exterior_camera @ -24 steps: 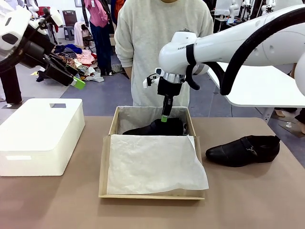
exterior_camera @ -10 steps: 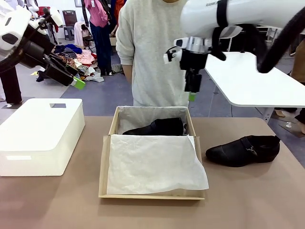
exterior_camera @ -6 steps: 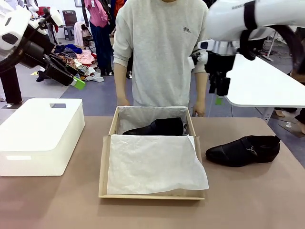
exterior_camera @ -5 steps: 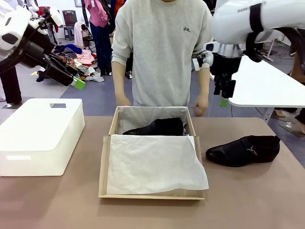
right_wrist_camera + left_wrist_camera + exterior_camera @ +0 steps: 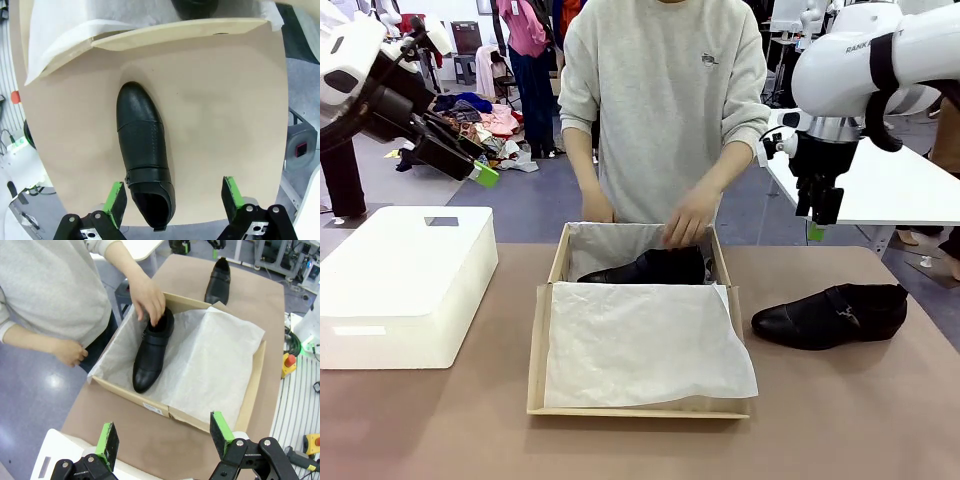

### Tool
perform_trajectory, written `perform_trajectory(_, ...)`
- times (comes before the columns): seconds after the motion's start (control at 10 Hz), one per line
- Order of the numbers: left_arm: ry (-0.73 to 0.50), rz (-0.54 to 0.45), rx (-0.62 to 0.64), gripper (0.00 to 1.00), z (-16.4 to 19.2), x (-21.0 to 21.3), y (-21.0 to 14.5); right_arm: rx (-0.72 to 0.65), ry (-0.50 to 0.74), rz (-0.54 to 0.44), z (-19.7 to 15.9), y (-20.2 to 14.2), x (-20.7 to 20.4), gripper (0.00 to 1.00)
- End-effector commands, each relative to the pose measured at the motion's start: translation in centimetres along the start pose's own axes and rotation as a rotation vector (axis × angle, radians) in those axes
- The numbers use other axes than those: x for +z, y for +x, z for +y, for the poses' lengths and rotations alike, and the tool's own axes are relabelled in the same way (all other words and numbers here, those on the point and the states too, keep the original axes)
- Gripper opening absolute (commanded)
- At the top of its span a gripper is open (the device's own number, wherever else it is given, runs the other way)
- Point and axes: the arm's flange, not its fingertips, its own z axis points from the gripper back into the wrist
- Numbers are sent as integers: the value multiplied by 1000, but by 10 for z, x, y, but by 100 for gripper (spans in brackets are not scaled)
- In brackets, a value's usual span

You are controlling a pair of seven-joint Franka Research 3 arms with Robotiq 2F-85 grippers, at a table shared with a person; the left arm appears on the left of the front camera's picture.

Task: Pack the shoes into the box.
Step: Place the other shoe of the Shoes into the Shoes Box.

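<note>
One glossy black shoe [image 5: 655, 267] lies inside the brown cardboard box [image 5: 542, 330] at its far end, on white tissue paper [image 5: 640, 345]. A person's hand [image 5: 685, 222] rests on that shoe's heel; the left wrist view shows the same hand [image 5: 147, 295] on the shoe [image 5: 152, 350] in the box [image 5: 250, 390]. The other shoe [image 5: 830, 315] lies on the table right of the box. My right gripper [image 5: 817, 228] hangs open high above that shoe [image 5: 145, 150], its fingers [image 5: 117, 202] wide and empty. My left gripper [image 5: 483, 173] is raised at far left, open [image 5: 164, 440] and empty.
A larger white box [image 5: 405, 280] stands on the table's left side. A white side table [image 5: 880, 185] is behind my right arm. The person stands at the far edge, both hands at the box. Bare brown tabletop [image 5: 840, 410] lies in front and to the right.
My right gripper rose out of the box and swung right to above the second shoe. The person's hands came forward, one onto the shoe in the box. The left arm stayed still.
</note>
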Motion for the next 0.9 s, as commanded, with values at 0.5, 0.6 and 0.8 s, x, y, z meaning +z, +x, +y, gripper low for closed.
perform_trajectory(0.5, -13, -16, -13, 96, 2, 0, -1, 1, -6, 6, 2, 4, 2, 100)
perform_trajectory(0.6, -13, -16, -13, 96, 2, 0, -1, 1, -6, 6, 2, 4, 2, 100)
perform_trajectory(0.8, -13, -16, -13, 96, 2, 0, -1, 18, -4, 20, 0, 0, -1, 100)
